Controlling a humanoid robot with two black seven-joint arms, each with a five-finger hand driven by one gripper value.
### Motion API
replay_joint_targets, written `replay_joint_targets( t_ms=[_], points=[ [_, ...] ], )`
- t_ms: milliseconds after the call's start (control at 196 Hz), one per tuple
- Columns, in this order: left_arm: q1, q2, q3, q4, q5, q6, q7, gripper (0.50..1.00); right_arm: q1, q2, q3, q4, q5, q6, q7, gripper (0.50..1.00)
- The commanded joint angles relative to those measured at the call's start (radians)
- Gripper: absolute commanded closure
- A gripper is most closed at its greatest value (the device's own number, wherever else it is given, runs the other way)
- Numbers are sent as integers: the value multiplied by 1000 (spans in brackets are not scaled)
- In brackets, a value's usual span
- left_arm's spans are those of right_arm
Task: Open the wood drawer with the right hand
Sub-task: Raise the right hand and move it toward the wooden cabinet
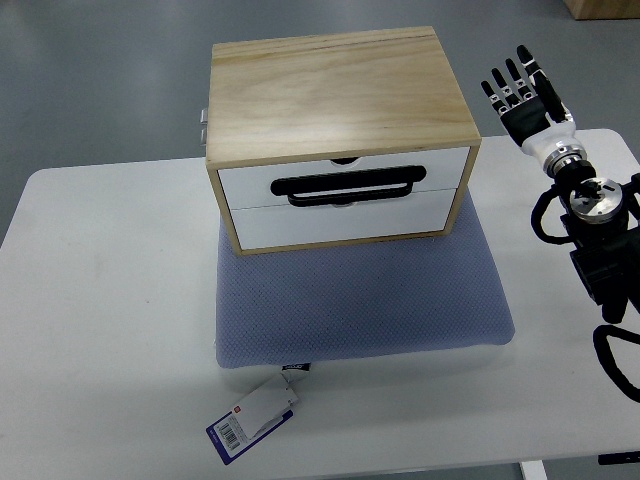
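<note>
In the top view, a wood drawer box (340, 135) sits in the upper middle of the frame, resting on the far part of a blue-grey cushion mat (365, 300) that lies on a white table (100, 330). The box has a pale plywood top and two white drawer fronts stacked one above the other; both look flush with the frame, closed. A black handle (346, 187) runs across the seam between the two fronts. At the upper right of the frame the right hand (522, 95) hangs to the right of the box and clear of it, its black fingers (505, 85) straight and spread, holding nothing. Its arm comes in along the right edge. A white tag with a barcode (255, 418) lies at the mat's near edge, lower middle.
</note>
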Motion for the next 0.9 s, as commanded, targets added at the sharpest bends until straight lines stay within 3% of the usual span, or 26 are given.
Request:
replay_joint_targets(
  t_ms=[0,510,770,892],
  points=[
    [0,0,2,0,0,-3,0,500,-1,0,0,-1,-1,0,0,554],
    [0,0,2,-2,0,-6,2,500,36,-21,-21,1,-2,-2,-1,554],
    [0,0,3,-6,0,-11,2,500,151,-152,-264,8,-7,2,-3,554],
    [0,0,5,-14,0,-12,2,500,273,-250,-485,60,-50,0,-12,554]
  ],
)
